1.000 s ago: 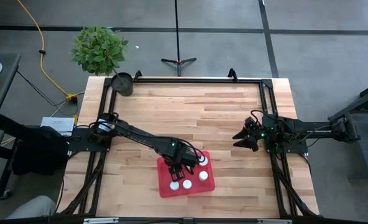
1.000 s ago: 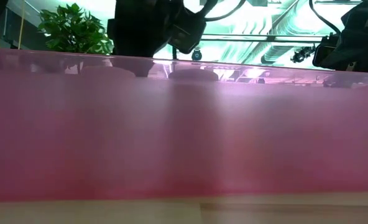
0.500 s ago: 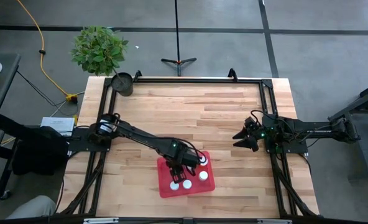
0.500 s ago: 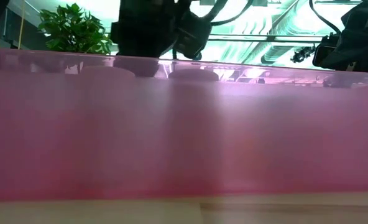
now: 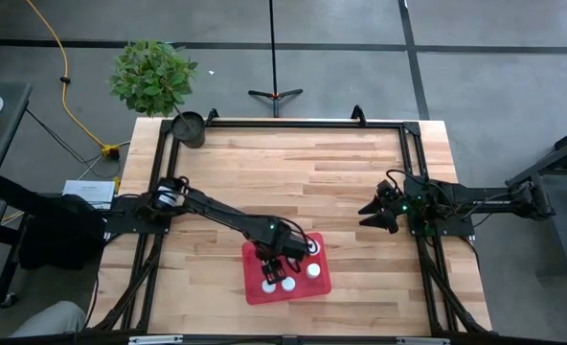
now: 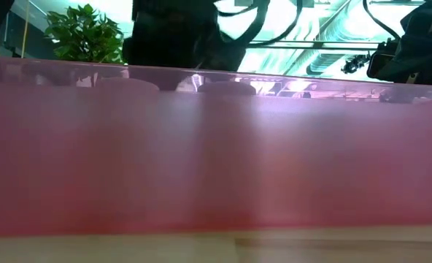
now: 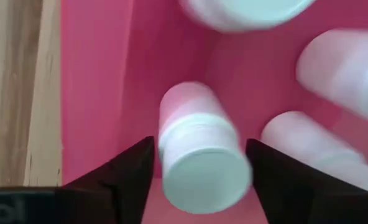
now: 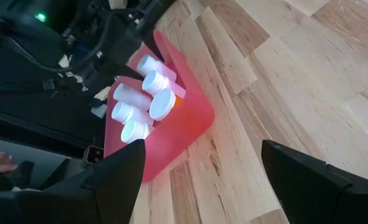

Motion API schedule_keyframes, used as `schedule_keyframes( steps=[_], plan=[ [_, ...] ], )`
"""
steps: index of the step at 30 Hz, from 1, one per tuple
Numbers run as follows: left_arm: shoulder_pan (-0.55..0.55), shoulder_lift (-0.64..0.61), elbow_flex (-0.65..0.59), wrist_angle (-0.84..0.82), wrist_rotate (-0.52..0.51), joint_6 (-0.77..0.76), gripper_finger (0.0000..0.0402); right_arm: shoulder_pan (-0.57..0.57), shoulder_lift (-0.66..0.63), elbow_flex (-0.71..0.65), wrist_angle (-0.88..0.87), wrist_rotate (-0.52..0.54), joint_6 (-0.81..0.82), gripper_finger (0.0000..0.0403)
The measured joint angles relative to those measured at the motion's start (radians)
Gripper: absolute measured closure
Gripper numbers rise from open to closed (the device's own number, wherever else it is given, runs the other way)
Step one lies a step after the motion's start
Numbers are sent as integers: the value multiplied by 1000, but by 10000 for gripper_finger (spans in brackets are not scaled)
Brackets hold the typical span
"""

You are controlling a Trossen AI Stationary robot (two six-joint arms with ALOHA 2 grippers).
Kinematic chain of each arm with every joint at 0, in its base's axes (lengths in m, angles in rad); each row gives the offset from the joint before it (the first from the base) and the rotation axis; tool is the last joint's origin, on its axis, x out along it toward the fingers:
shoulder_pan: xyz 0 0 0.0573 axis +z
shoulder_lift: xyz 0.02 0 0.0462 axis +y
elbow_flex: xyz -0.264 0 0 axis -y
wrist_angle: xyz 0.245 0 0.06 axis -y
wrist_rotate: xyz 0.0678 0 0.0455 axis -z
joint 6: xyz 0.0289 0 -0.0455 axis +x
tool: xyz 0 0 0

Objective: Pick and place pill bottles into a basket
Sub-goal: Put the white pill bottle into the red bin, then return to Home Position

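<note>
The basket [image 5: 255,293] is a shallow red tray near the table's front edge; its wall [image 6: 216,161] fills the low view. Several white-capped pill bottles [image 8: 154,82] stand upright in it. My left gripper [image 5: 276,261] points down over the basket's left part and is open. Its fingers stand on either side of one upright bottle [image 7: 199,162], whose bottom rests on the basket's floor [image 7: 91,93]. A sliver of red shows between that bottle and one finger [image 7: 134,171]. My right gripper [image 5: 372,216] waits open at the table's right side.
A dark round pot [image 5: 189,127] stands at the table's far left corner, with a plant [image 5: 151,75] growing in it. Bare wood [image 5: 303,172] lies between the basket and the far edge. A black frame [image 5: 283,123] runs along the table's edges.
My left gripper has sunk a little over the basket; in the low view its dark bulk sits lower behind the basket's wall. The bottles in the basket stand where they were.
</note>
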Motion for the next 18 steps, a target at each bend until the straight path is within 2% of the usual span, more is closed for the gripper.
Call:
schedule_keyframes(
  steps=[6, 13, 18],
  plan=[
    [1, -5, 3, -5, 9, 0, 81, 0, 0, 0, 0, 0, 1, 91],
    [1, -5, 44, -53, 17, 5, 74, 0, 0, 0, 0, -1, 1, 91],
    [2, -6, 110, -97, -41, 24, 74, 0, 0, 0, 0, -1, 3, 91]
  ],
)
